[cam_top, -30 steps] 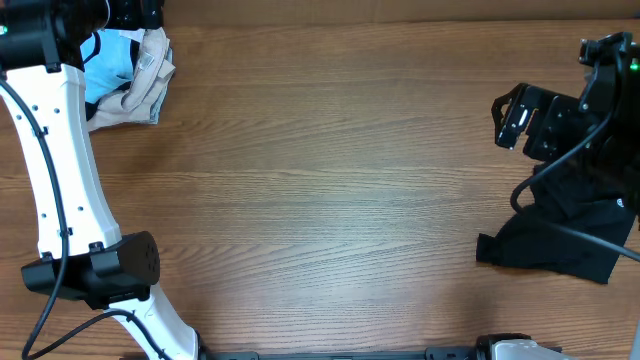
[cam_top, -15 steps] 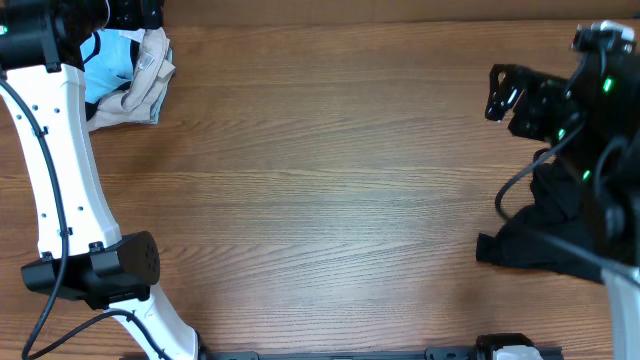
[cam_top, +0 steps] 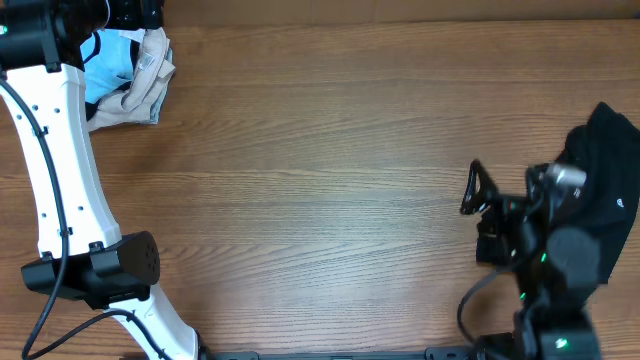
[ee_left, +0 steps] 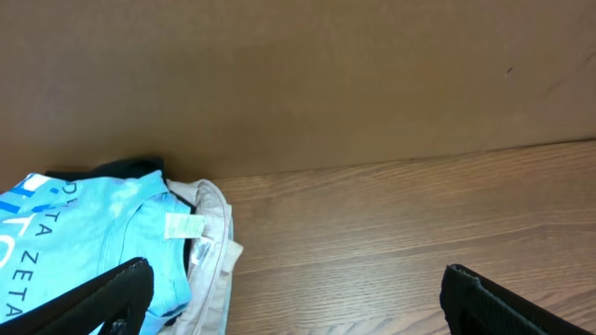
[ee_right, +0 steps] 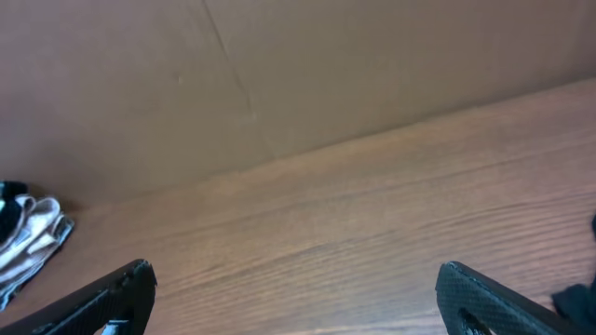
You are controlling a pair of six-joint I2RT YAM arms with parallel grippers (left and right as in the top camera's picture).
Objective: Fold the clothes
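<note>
The clothes lie in two places. A pile at the table's back left holds a light blue T-shirt point(cam_top: 112, 58) point(ee_left: 74, 242) with white lettering, a beige garment point(cam_top: 150, 75) point(ee_left: 212, 251) and a bit of black cloth point(ee_left: 130, 168). A black garment point(cam_top: 612, 170) lies at the right edge. My left gripper point(ee_left: 298, 300) hangs open just in front of the pile, its left finger over the blue shirt, holding nothing. My right gripper point(cam_top: 478, 215) point(ee_right: 300, 300) is open and empty, pointing to the back beside the black garment's left edge.
The wooden table point(cam_top: 330, 180) stretches between the two heaps. A brown cardboard wall point(ee_left: 298, 84) point(ee_right: 279, 74) runs along its far side. My white left arm point(cam_top: 60, 170) stands along the left edge, with its base at the front left.
My right arm has swung from the back right toward the front, uncovering most of the black garment; its gripper stays open. The left arm and the pile have not moved.
</note>
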